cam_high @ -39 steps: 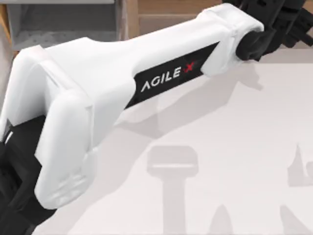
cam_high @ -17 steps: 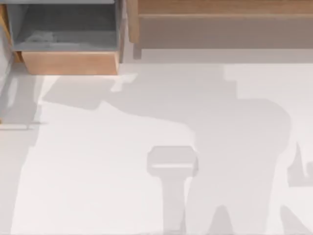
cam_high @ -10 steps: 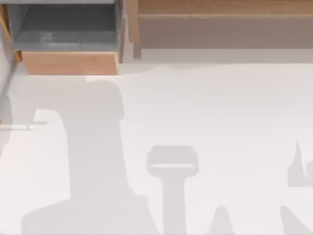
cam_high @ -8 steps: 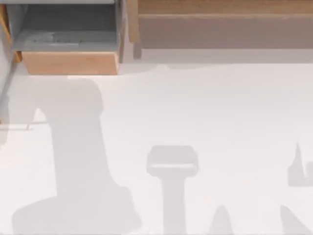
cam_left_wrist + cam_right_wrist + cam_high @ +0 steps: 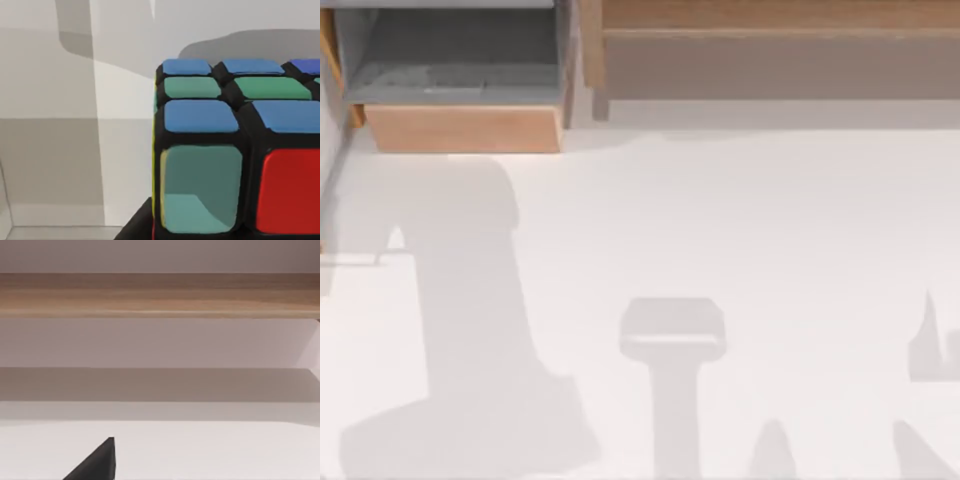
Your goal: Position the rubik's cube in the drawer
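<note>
Blue-topped rubik's cube (image 5: 235, 150) squarely upright; drawer (image 5: 460, 95) open, top-left.

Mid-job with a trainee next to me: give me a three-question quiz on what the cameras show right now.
1. True or false: the drawer sits at the top view's right side.
2. Multiple choice: in the top view, what stands just to the right of the drawer? A) a long light-wood shelf B) a bowl C) a stack of plates
3. Fill in the blank: the left wrist view looks from close up at the ____.

Key: 1. False, it is at the far left corner. 2. A. 3. rubik's cube.
</note>
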{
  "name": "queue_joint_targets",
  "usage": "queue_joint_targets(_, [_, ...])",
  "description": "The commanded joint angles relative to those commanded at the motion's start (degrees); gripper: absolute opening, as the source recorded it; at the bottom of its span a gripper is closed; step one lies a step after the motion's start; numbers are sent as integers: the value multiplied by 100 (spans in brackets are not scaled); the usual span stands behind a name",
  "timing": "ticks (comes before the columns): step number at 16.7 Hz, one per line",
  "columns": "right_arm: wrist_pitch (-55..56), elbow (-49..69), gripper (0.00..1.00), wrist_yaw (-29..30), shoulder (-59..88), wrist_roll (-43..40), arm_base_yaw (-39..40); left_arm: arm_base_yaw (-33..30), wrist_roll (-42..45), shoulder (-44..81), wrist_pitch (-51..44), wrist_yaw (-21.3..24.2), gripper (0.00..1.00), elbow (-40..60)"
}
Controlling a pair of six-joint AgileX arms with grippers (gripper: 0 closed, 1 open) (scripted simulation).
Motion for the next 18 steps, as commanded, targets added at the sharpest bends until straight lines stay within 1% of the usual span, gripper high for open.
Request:
queue_joint_targets(12, [0,0,100,0,0,0,0,0,0,0,0,0,98,0])
queue_joint_targets(13, [0,0,100,0,0,0,0,0,0,0,0,0,100,0])
queue_joint_targets(18, [0,0,100,0,0,0,0,0,0,0,0,0,100,0])
